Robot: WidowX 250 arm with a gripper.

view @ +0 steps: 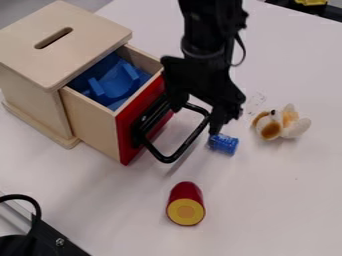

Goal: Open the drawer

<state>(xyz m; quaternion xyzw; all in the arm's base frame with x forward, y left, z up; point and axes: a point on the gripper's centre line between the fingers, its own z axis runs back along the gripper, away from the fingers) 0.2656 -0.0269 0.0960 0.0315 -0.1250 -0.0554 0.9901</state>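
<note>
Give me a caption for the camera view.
Claw at the handle of an open drawer in a wooden box, blue piece inside.

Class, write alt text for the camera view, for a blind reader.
A red-fronted drawer stands open in a wooden box, a blue object inside, with a robot's hand at its handle. On the table are a blue cylinder, a plush toy and a red piece with a yellow end.

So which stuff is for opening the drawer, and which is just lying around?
For the job:
black robot gripper
wooden drawer with red front
curved black handle
pale wooden box

Just lying about:
blue shape inside the drawer
small blue cylinder
red cylinder with yellow end
white, brown-patched toy
</note>
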